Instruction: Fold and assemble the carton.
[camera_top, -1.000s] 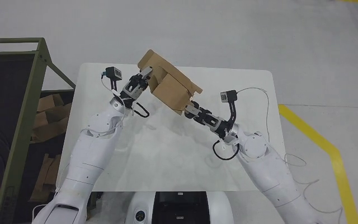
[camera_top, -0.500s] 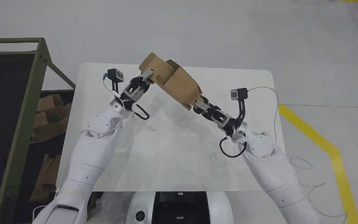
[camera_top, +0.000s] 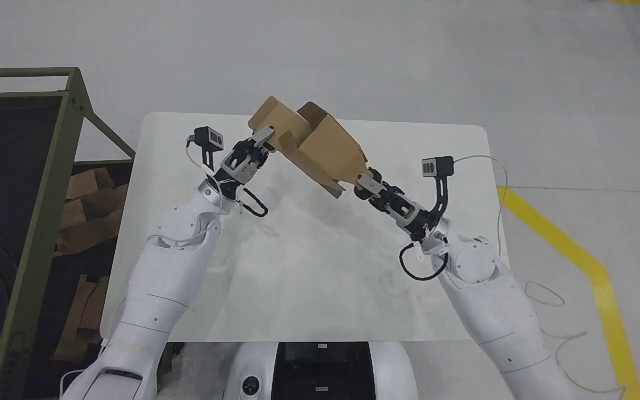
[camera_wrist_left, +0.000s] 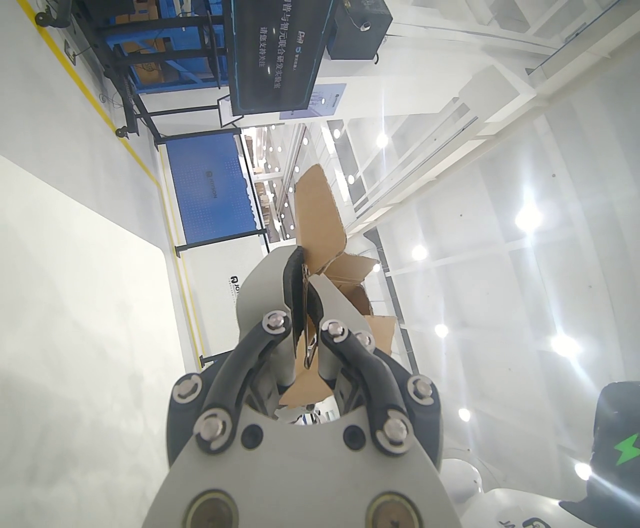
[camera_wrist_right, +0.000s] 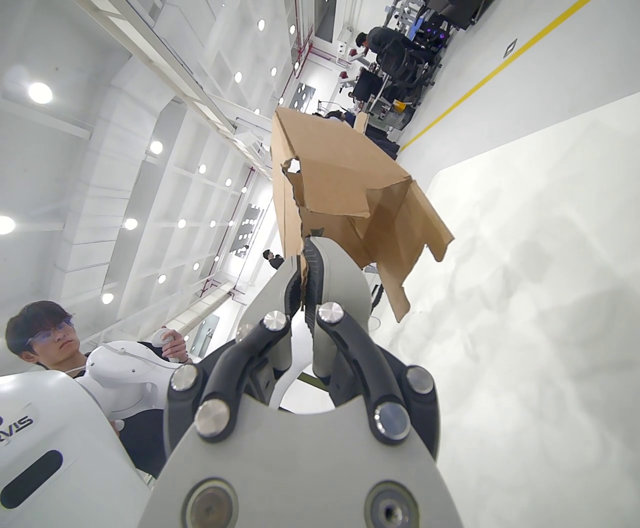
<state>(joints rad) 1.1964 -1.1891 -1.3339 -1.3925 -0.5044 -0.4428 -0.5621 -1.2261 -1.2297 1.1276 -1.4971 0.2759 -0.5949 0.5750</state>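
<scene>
- Green rack is standing at the left edge of the top view, with flat cardboard pieces lying by it.
- Next, the left gripper is pinching a flap of the carton tight.
- That brown carton is hanging half open in the upper middle, above the white table.
- Right of the middle, the right gripper is squeezing the carton's lower edge.
- Far right, a yellow line is running along the floor.

Both fingers pinch carton (flap edge, seemingly).
</scene>
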